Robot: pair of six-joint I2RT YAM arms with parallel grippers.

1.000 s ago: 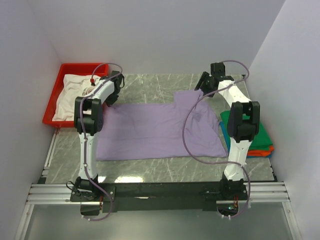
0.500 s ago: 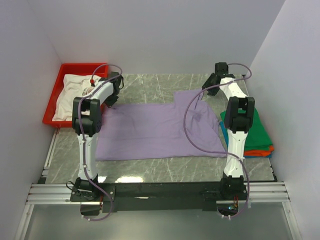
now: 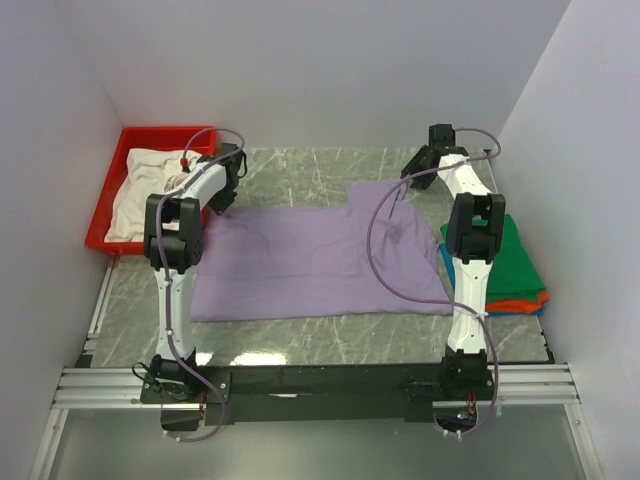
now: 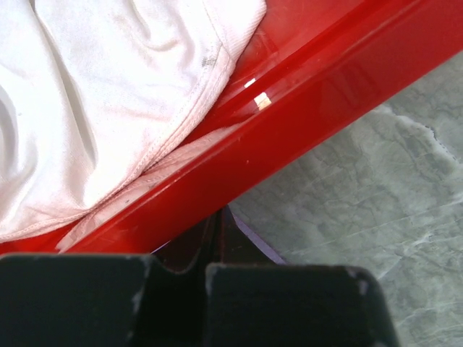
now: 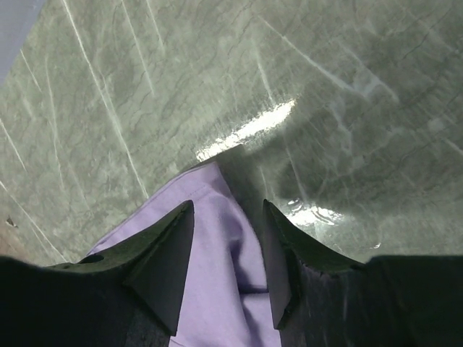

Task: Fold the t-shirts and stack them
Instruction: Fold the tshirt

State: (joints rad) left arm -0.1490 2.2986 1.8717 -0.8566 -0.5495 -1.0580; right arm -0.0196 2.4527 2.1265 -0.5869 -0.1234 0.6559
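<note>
**Both grippers at the shirt's far corners**

The lavender t-shirt (image 3: 310,260) lies spread flat mid-table. The left gripper (image 4: 217,228) is pinched fully together on a shirt corner, just beside the red tray (image 3: 100,215) wall. The right gripper (image 5: 228,246) is partly spread, its fingers astride the opposite far corner with cloth lying between them.

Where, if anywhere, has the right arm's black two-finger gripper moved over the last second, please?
Yes: the right gripper edged slightly rightward, away from the fixed red plastic tray.
</note>
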